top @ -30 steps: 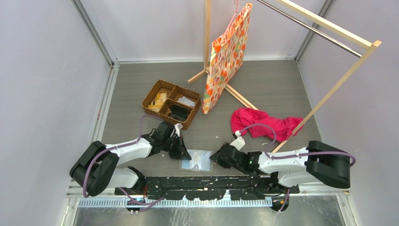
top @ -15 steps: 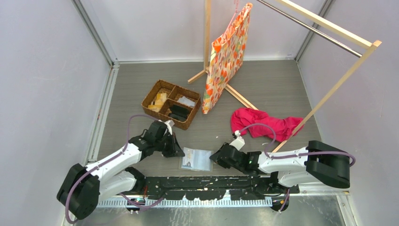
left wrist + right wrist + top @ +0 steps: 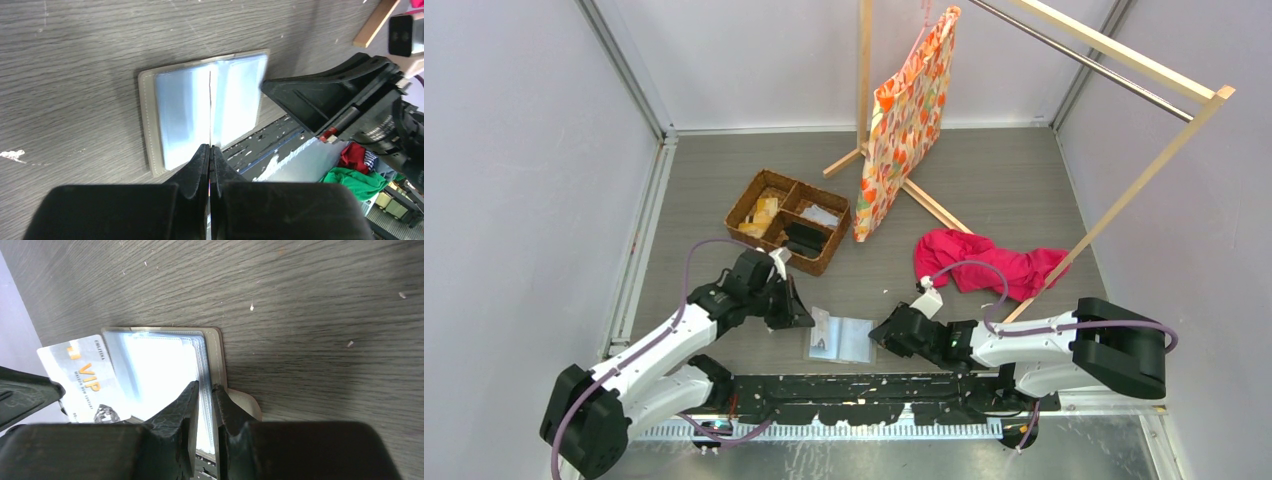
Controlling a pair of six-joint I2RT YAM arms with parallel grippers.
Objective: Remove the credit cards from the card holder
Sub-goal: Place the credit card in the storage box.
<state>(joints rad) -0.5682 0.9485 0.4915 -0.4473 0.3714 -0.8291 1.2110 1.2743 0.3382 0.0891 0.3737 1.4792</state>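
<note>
The card holder (image 3: 852, 340) lies open on the table near its front edge, pale blue sleeves up (image 3: 185, 115). My right gripper (image 3: 879, 338) pinches its right edge, jaws closed on the sleeves and the grey cover (image 3: 205, 387). My left gripper (image 3: 804, 320) is shut (image 3: 210, 147) on a credit card (image 3: 85, 380), whitish with orange "VIP" lettering. The card is held up over the holder's left part. It shows edge-on as a thin line in the left wrist view (image 3: 210, 110).
A brown wicker divided basket (image 3: 789, 220) with small items stands behind the left arm. A red cloth (image 3: 989, 262) lies behind the right arm. A wooden rack (image 3: 1124, 200) carries a patterned bag (image 3: 909, 120). A black rail (image 3: 854, 385) runs along the near edge.
My left arm has drawn back to the left with the card, lifting it up above the holder's left part. The right gripper has stayed on the holder's right edge.
</note>
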